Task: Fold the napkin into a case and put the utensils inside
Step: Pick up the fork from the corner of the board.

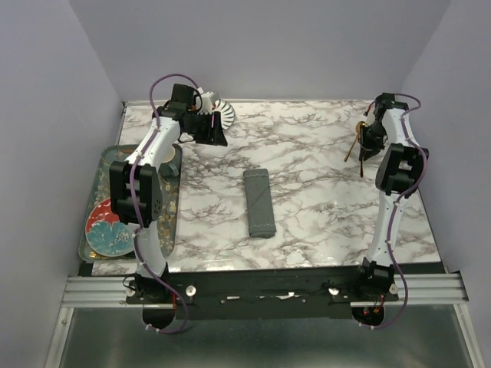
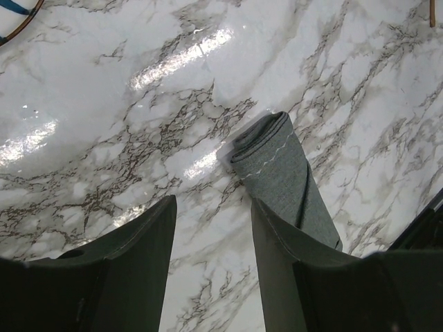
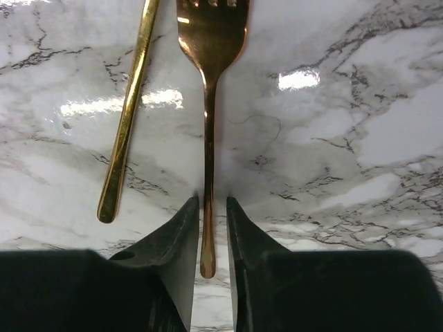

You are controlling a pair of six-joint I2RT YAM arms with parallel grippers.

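Note:
The napkin, folded into a long narrow dark grey case point(image 1: 259, 203), lies flat at the table's middle; its near end point(image 2: 277, 166) shows ahead and to the right of my left gripper. My left gripper point(image 2: 213, 200) hangs open over bare marble at the back left point(image 1: 213, 129), holding nothing. The utensils lie at the back right point(image 1: 353, 146). A copper fork point(image 3: 208, 104) lies with its handle running between the fingers of my right gripper point(image 3: 212, 200). The jaws stand narrow around the handle with slim gaps on both sides. A gold handle point(image 3: 124, 131) lies to the left of it.
A tray point(image 1: 170, 201) with a colourful plate point(image 1: 107, 226) sits at the left edge, partly under the left arm. A striped saucer point(image 1: 222, 110) stands at the back left behind the left gripper. Purple walls enclose the table on three sides.

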